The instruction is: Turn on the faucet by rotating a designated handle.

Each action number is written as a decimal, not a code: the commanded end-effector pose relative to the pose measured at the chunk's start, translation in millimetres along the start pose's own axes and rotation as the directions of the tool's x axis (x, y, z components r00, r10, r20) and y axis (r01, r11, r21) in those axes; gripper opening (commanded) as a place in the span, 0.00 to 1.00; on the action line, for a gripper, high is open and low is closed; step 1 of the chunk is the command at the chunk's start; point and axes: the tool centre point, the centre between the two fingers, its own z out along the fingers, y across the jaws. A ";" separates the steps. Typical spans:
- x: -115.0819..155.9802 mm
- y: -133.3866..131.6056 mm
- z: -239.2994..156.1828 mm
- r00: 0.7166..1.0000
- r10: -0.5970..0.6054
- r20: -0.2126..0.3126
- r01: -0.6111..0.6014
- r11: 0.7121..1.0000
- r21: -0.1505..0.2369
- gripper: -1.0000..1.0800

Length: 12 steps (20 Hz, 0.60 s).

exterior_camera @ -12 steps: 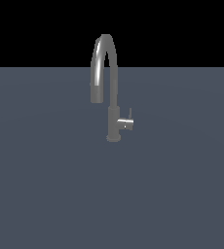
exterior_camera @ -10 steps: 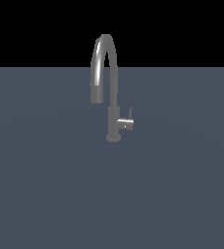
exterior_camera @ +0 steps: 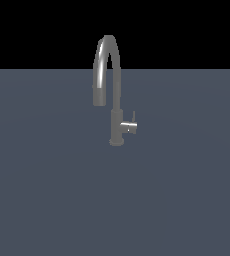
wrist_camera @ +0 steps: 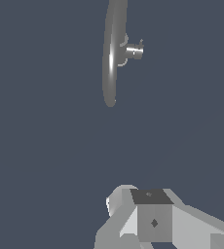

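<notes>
The handle (exterior_camera: pixel 131 125) on the faucet (exterior_camera: pixel 109 90) sits well apart from the gripper (wrist_camera: pixel 153 221); its jaw state is unclear.

Only the wrist view catches any of the robot: a chunk of the end effector (wrist_camera: pixel 153 219), pale grey blocky housing with a darker square face. Can't tell how the fingers are set. No arm anywhere in the exterior view.

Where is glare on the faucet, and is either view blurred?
Exterior view: a bright streak runs down the faucet spout, the handle stays legible. Wrist view: a similar highlight on the spout; gripper body visible, fingertips cropped. Both sharp, no cast shadows.
</notes>
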 end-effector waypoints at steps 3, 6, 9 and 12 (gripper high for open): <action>15.1 -0.9 2.1 0.999 0.038 0.032 -0.039 0.999 0.036 0.00; 28.9 -1.2 4.3 0.996 0.071 0.062 -0.075 0.995 0.068 0.00; 45.6 -1.1 7.5 0.989 0.110 0.100 -0.120 0.987 0.106 0.00; 63.7 -0.4 11.5 0.978 0.150 0.143 -0.171 0.975 0.144 0.00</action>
